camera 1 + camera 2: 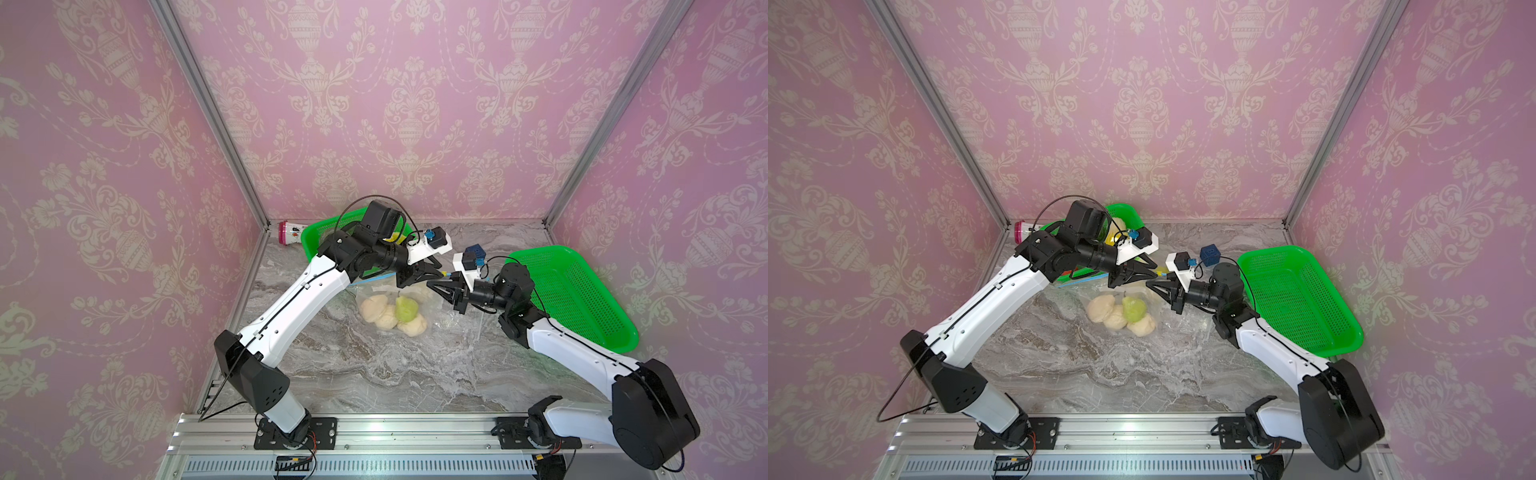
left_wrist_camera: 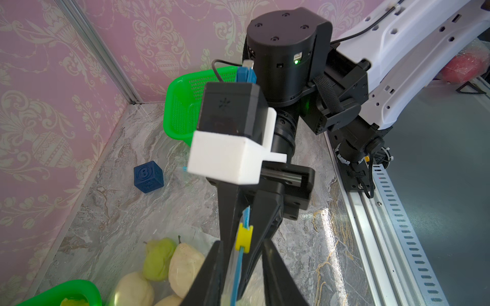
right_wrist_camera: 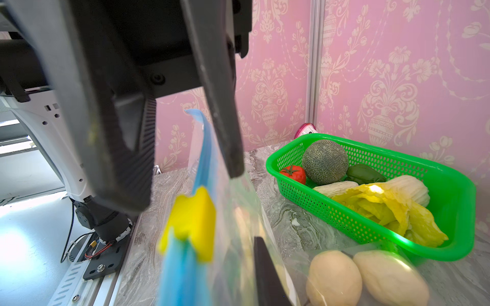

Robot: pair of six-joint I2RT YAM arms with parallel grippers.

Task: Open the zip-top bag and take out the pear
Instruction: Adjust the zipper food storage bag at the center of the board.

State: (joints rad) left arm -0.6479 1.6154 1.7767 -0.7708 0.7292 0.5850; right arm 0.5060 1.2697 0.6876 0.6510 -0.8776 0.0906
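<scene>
Middle of the grey marble table [image 1: 374, 374], and here's the green pear [image 1: 405, 309], lying inside the clear plastic zip-top bag [image 1: 429, 305] among three cream-coloured rounded lumps [image 1: 374, 309]. Just behind, the bag's blue zip strip [image 3: 204, 148] is lifted. The right gripper [image 1: 430, 284] is clamped tight on it, while the left gripper [image 1: 439, 270] straddles it, jaws a little apart, right by the yellow slider [image 2: 244, 238]; whether it touches, can't tell. Off right sits a green plastic mesh basket [image 1: 582, 299], and just left of it a dark blue numbered cube [image 2: 148, 177]. Back left, a second green basket [image 3: 450, 201] holds a netted melon [image 3: 324, 161] and a red tomato [image 3: 293, 173], with a pink bottle [image 1: 289, 232] in the corner.
</scene>
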